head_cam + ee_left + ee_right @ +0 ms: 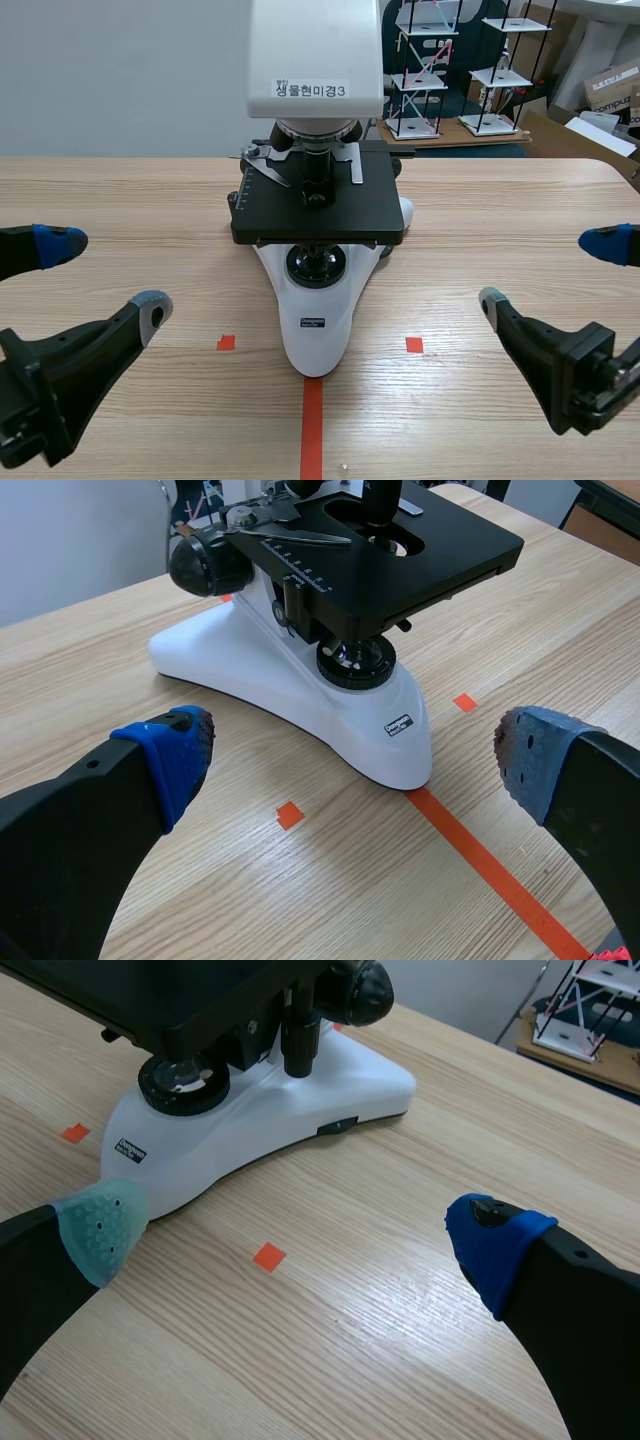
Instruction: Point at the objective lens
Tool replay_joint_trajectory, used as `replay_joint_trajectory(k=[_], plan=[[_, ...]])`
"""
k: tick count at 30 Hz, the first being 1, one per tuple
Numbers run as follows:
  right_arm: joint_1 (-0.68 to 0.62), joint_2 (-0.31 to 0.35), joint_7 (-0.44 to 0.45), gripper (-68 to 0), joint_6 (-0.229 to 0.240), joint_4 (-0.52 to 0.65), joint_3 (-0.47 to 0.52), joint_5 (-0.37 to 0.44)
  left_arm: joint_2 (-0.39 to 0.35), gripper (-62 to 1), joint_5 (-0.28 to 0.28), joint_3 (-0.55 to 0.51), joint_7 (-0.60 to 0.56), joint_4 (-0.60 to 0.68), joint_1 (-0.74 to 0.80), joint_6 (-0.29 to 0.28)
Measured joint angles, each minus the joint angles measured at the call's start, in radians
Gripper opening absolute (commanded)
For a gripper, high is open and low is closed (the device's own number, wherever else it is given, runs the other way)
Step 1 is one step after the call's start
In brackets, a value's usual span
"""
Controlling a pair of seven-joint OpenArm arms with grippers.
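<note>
A white microscope [315,330] with a black stage [318,212] stands at the middle of the table. Its black objective lens [318,172] hangs from the nosepiece over the stage, and in the left wrist view the objective lens [381,498] shows above the stage opening. My left gripper [103,277] sits open, low at the near left and well away from the microscope. In its own view the left gripper [355,748] faces the base [300,695]. My right gripper [549,272] is open at the near right. The right gripper [295,1232] holds nothing.
A label [311,90] is on the microscope head. Wire shelf models [420,70] and cardboard boxes [612,90] stand behind the table at the back right. Bare wood lies on both sides of the microscope.
</note>
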Motion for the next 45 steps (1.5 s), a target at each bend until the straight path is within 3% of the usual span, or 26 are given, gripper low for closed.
replay_joint_trajectory(k=[36,39,45], plan=[[0.000,0.000,0.001,-0.4,0.000,0.000,0.000,0.000,0.000,-1.7,0.000,0.000,0.000,0.000,0.000,0.000],[0.000,0.000,0.001,-0.4,0.000,0.000,0.000,0.000,0.000,-12.1,0.000,0.000,0.000,0.000,0.000,0.000],[0.000,0.000,0.001,-0.4,0.000,0.000,0.000,0.000,0.000,-58.4,0.008,0.000,0.000,0.000,0.000,0.000]])
